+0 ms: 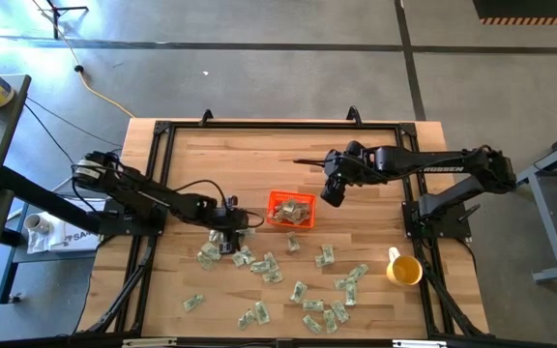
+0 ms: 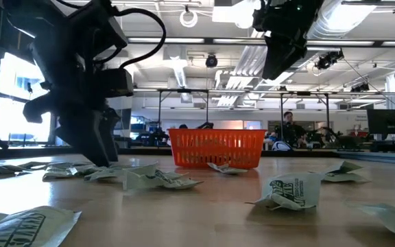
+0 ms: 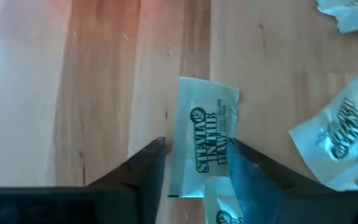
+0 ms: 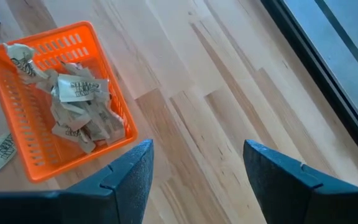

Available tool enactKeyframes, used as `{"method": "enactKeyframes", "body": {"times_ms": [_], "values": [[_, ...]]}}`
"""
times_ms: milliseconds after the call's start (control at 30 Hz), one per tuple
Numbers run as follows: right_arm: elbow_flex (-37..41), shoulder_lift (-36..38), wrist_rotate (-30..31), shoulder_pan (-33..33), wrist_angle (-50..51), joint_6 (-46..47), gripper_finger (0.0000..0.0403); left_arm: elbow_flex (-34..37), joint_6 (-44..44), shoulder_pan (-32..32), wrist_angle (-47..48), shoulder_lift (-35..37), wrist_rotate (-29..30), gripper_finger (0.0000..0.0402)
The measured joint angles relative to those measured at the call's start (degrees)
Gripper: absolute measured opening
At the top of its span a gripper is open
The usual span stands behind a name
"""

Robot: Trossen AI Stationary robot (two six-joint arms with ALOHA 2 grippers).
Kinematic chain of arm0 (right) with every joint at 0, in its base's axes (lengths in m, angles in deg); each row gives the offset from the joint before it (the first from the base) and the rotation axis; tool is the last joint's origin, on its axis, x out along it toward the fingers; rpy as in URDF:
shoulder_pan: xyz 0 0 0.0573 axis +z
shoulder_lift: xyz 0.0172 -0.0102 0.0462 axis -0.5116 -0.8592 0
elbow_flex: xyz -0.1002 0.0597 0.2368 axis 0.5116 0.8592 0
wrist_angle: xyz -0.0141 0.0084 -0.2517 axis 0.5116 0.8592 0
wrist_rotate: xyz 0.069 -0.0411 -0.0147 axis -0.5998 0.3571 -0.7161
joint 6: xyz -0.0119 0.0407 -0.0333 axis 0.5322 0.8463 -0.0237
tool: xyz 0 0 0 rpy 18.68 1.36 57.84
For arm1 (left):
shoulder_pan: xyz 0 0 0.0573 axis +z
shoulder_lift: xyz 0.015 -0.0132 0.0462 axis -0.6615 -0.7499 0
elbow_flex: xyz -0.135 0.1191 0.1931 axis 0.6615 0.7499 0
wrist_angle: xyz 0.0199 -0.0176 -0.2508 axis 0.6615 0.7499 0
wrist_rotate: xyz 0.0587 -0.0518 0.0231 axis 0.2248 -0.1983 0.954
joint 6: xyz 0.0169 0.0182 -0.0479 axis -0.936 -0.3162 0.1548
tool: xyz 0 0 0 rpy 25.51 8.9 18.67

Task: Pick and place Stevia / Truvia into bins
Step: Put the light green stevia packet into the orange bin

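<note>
Several pale green and white Stevia sachets (image 1: pixel 307 290) lie scattered flat on the near half of the wooden table. The orange bin (image 1: pixel 291 209) stands mid-table with several sachets inside (image 4: pixel 73 106). My left gripper (image 3: pixel 197 146) is down at table level left of the bin, open, with one finger on either side of a flat sachet (image 3: pixel 207 124). My right gripper (image 4: pixel 194 165) hangs open and empty above the table, just right of the bin. My left gripper slants down from above with its fingertips (image 3: pixel 157 149) beside the two long edges (image 3: pixel 229 134) of the sachet, fingers along it. The sachet lies flat on the table. Whether the fingers touch it, I cannot tell.
A yellow cup (image 1: pixel 404 271) stands near the table's right edge. One sachet (image 2: pixel 228 168) lies against the bin's near wall. A black frame (image 1: pixel 278 124) runs along the table's far edge and sides. The far half of the table is bare wood.
</note>
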Motion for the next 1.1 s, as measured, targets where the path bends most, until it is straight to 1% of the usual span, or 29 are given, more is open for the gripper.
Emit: {"method": "enactKeyframes", "body": {"times_ms": [67, 200, 300, 400, 500, 567, 600, 667, 767, 867, 933, 1000, 1100], "values": [[0.0, 0.0, 0.0, 0.0, 0.0, 0.0, 0.0239, 0.0, 0.0, 0.0, -0.3, -0.1, 1.2, 0.0164], [0.0, 0.0, 0.0, 0.0, 0.2, 0.4, 0.024, 0.1, -1.7, 0.1, -1.4, -0.2, 5.0, 0.0084], [0.0, 0.0, -0.3, 0.0, 1.4, 1.4, 0.0237, -0.6, -2.0, 0.1, -1.3, 0.4, 6.5, 0.0031], [0.0, 0.0, -0.4, 0.7, 2.1, 1.5, 0.0234, -2.3, -2.1, 0.2, 0.3, 1.2, 7.1, 0.0028], [0.0, 0.0, 0.0, 1.6, 2.4, 1.5, 0.023, -5.2, -2.2, 0.2, 2.3, 2.7, 10.6, 0.0042], [0.0, 0.0, 0.3, 2.1, 2.4, 1.5, 0.0228, -6.3, -4.2, 0.6, 5.4, 3.4, 12.6, 0.0054], [0.0, 0.0, 0.6, 2.4, 2.4, 1.5, 0.0226, -6.8, -5.5, 1.1, 6.3, 3.7, 12.6, 0.0055], [0.0, 0.0, 1.3, 3.0, 2.4, 1.5, 0.0223, -8.2, -7.2, 2.5, 7.0, 4.5, 12.8, 0.0047], [0.0, 0.0, 1.9, 3.9, 3.1, 2.4, 0.0217, -9.5, -7.5, 5.3, 8.5, 5.4, 9.9, 0.003], [0.0, 0.0, 2.0, 5.0, 5.0, 3.9, 0.0211, -10.4, -5.6, 7.6, 9.3, 5.8, 4.1, 0.003], [0.0, 0.0, 3.0, 6.1, 6.0, 4.9, 0.0207, -12.3, -4.5, 8.2, 8.7, 6.1, 1.6, 0.003], [0.0, 0.0, 4.5, 7.3, 6.6, 5.5, 0.0205, -14.7, -5.1, 8.4, 8.8, 6.1, 0.7, 0.003], [0.0, 0.0, 6.2, 8.6, 6.9, 6.0, 0.0204, -19.1, -9.5, 8.4, 7.8, 6.0, 0.5, 0.003]]}}
